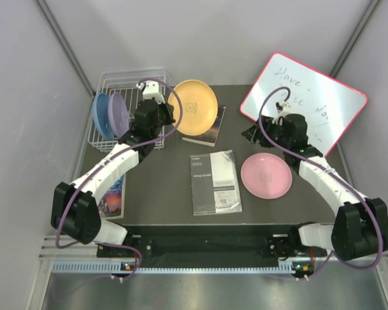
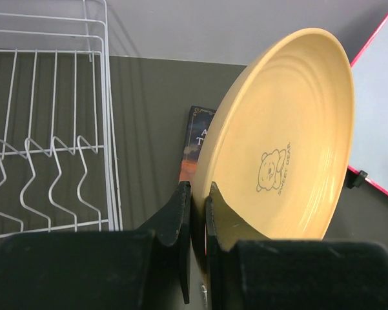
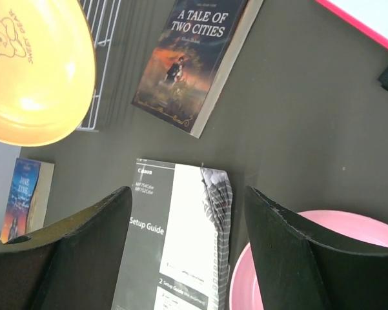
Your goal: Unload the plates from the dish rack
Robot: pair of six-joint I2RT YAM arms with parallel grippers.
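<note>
My left gripper (image 1: pixel 170 111) (image 2: pixel 198 188) is shut on the rim of the orange-tan plate (image 1: pixel 195 105) (image 2: pixel 290 129) and holds it tilted in the air, to the right of the white wire dish rack (image 1: pixel 126 81) (image 2: pixel 106 129). A blue plate (image 1: pixel 101 116) and a lavender plate (image 1: pixel 119 112) stand on edge at the rack's left end. The pink plate (image 1: pixel 266 175) (image 3: pixel 355 223) lies flat on the table at the right. My right gripper (image 1: pixel 252 134) (image 3: pixel 187 194) hangs open and empty above the table, just beyond the pink plate.
A setup guide booklet (image 1: pixel 214 182) (image 3: pixel 174 245) lies mid-table. A paperback (image 1: pixel 210 129) (image 3: pixel 194 58) lies under the held plate, and another book (image 1: pixel 113 197) lies at the left. A red-framed whiteboard (image 1: pixel 303 100) leans at the back right.
</note>
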